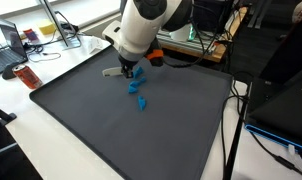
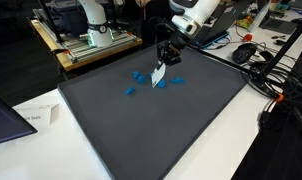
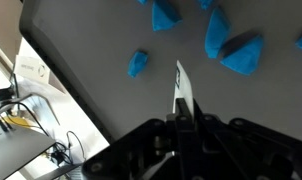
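Dark mat [image 1: 111,130], blue pieces [image 1: 137,88], white table [image 2: 241,140], cluttered benches [image 2: 91,40]; white strip [image 3: 181,85] in hand [image 3: 181,120]

There are seven blue pieces [image 3: 138,64], one white strip [image 3: 181,88] and one grey mat [image 3: 86,45].

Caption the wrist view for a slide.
Gripper shut on a thin white piece, poised over a dark mat with blue chunks scattered beyond its tip.
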Controlling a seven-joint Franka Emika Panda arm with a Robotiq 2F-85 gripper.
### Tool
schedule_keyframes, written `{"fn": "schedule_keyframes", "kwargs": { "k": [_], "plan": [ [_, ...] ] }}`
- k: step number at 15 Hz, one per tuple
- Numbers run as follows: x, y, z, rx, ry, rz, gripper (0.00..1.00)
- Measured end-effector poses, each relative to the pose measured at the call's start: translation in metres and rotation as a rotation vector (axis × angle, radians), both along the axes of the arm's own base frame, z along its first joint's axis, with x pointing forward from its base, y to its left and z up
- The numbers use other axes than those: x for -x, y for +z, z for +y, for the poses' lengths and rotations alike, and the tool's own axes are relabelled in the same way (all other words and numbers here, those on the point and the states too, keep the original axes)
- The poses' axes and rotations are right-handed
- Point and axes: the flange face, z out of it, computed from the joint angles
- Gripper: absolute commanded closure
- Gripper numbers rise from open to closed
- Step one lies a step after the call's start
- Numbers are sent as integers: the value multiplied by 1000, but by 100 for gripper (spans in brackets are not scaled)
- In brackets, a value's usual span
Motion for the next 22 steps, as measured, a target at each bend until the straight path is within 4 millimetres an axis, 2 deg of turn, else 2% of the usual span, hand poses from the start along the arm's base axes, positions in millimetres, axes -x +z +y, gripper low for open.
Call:
{"fn": "schedule_keyframes", "kwargs": {
  "k": [3, 7, 15, 22],
  "plan": [
    [-11, 4, -13, -79, 91, -29, 99],
    [-14, 10, -32, -178, 209, -45, 99],
    [-2, 36, -67, -372, 363, -67, 99],
    [17, 58, -75, -597, 515, -49, 99]
  ]
}}
